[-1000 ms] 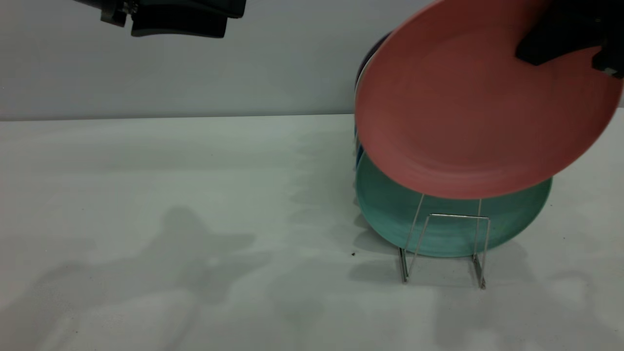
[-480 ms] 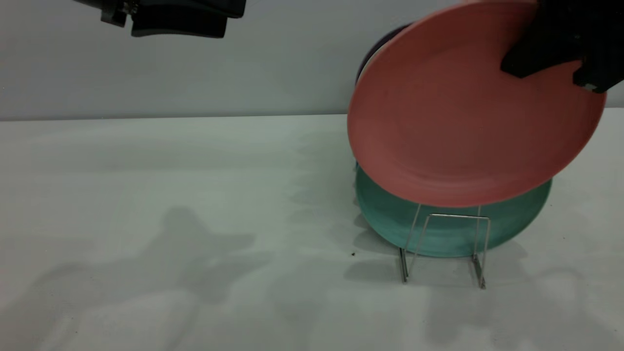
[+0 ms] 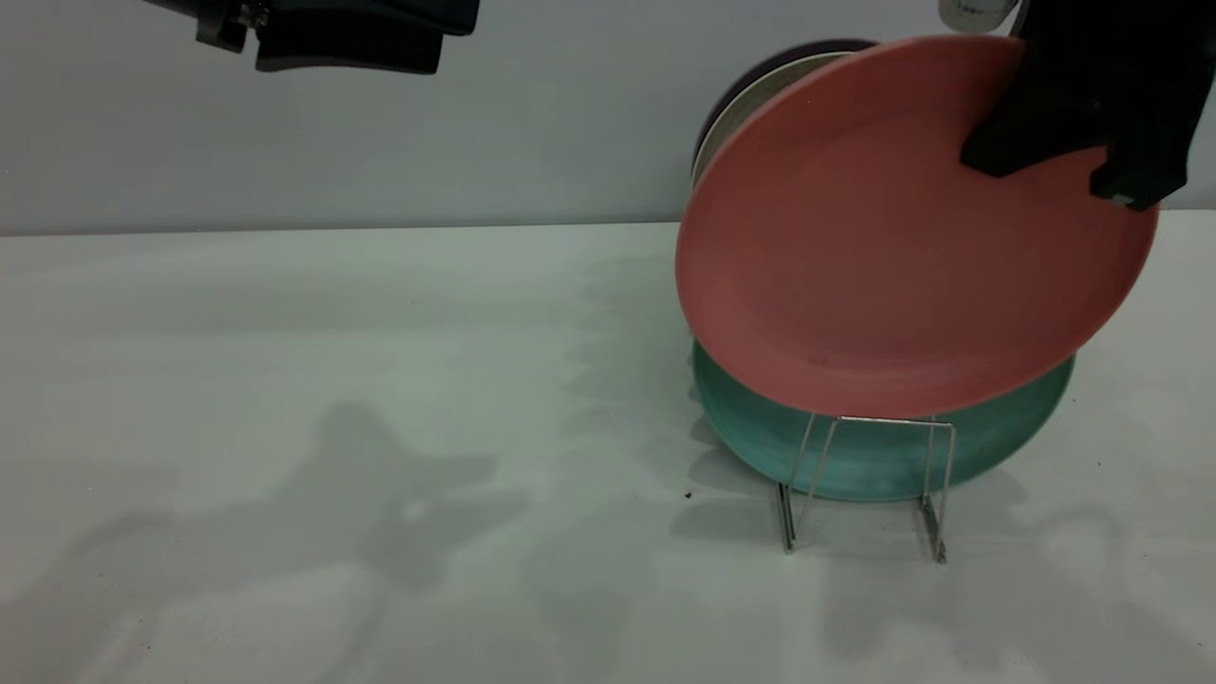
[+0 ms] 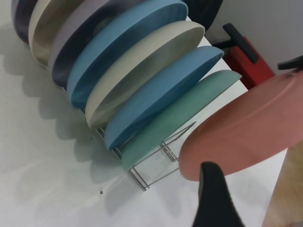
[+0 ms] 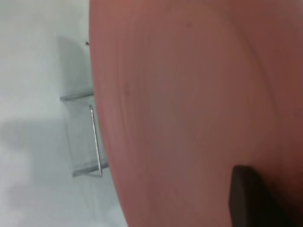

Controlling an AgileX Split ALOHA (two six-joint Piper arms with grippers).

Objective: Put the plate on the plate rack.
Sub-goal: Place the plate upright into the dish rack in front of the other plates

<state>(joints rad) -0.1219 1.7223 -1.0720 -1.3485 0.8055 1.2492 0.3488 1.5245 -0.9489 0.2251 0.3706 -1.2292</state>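
Lowering over the last second, the plate (image 3: 893, 256), pinched at its upper rim by the right gripper (image 3: 1064, 142), is nearing the rack (image 3: 869, 484)'s empty front slot.

I count eight plates in all: one salmon-pink, the plate (image 3: 883, 256), at the right of the exterior view, and seven standing in a row, namely one teal-green plate (image 4: 184, 118), two blue plates (image 4: 165, 94) (image 4: 123, 47), two cream plates (image 4: 142, 71) (image 4: 40, 33), one lavender-grey plate (image 4: 71, 42) and one dark purple plate (image 4: 19, 19). There is one plate rack (image 3: 898, 419) and one table (image 3: 285, 380). My grippers are two, the left gripper (image 3: 323, 38) at the upper left of the frame and the right gripper (image 3: 1073, 123) at the upper right.
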